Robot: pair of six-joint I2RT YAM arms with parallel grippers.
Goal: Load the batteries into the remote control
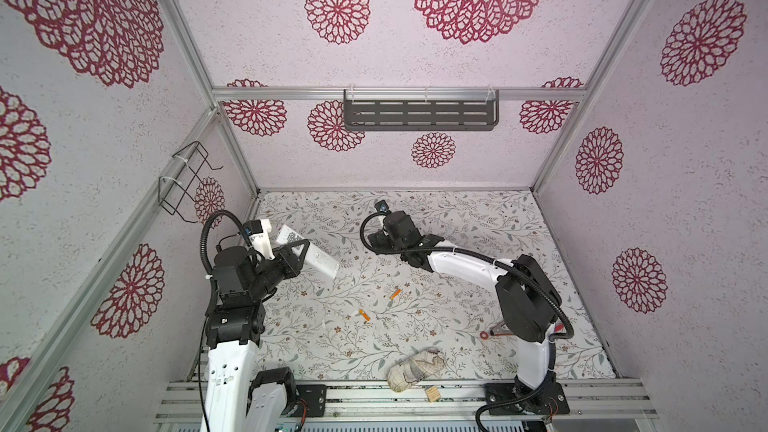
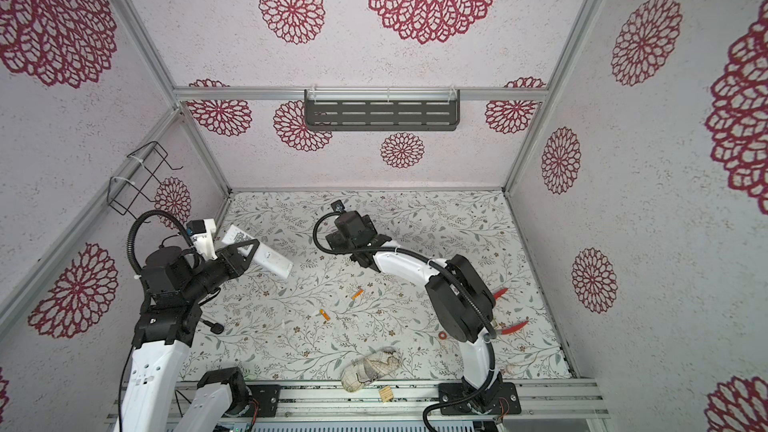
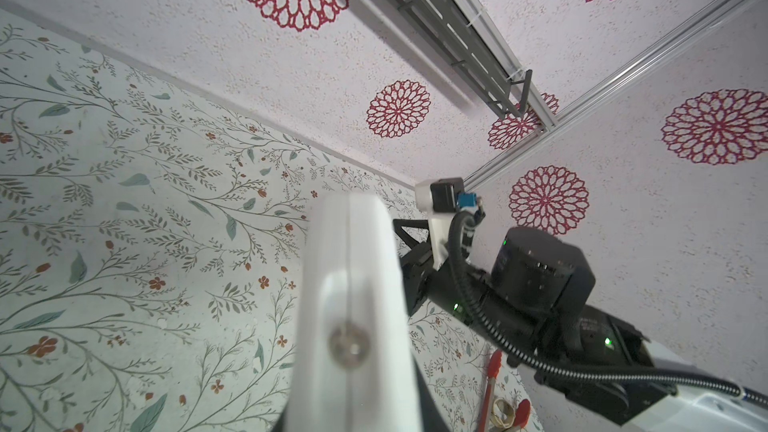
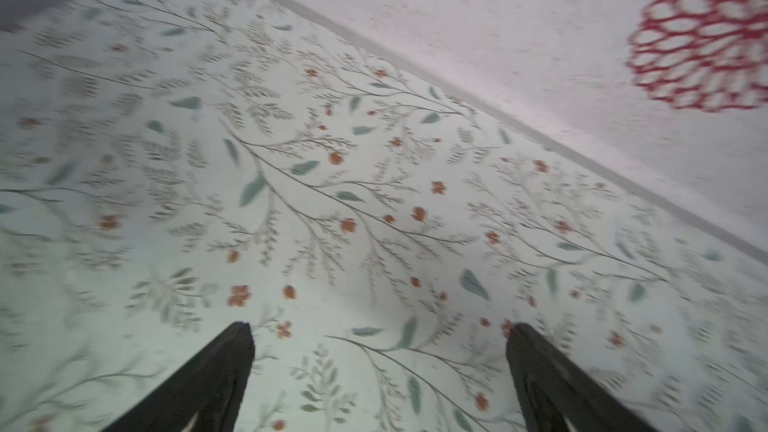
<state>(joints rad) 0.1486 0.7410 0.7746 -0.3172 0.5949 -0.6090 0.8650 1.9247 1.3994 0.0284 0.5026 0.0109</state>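
Over the far-left part of the floral table (image 1: 457, 222), the left gripper (image 1: 302, 248) is closed narrowly on the remote control (image 1: 322, 263). It holds the remote clear of the surface, tilted, QR-sticker side up. The bar is smooth plastic and clamped at one place only, so it could pivot or slip under insertion force. The right gripper (image 4: 380, 334) hangs over bare table, fingers spread wide, nothing between them. The batteries (image 1: 395, 294) lie loose mid-table, the nearer one (image 1: 365, 315) close by, both well apart from the remote. Being slim and round, either may roll if one finger touches first. The orange printed flowers could mislead aiming.
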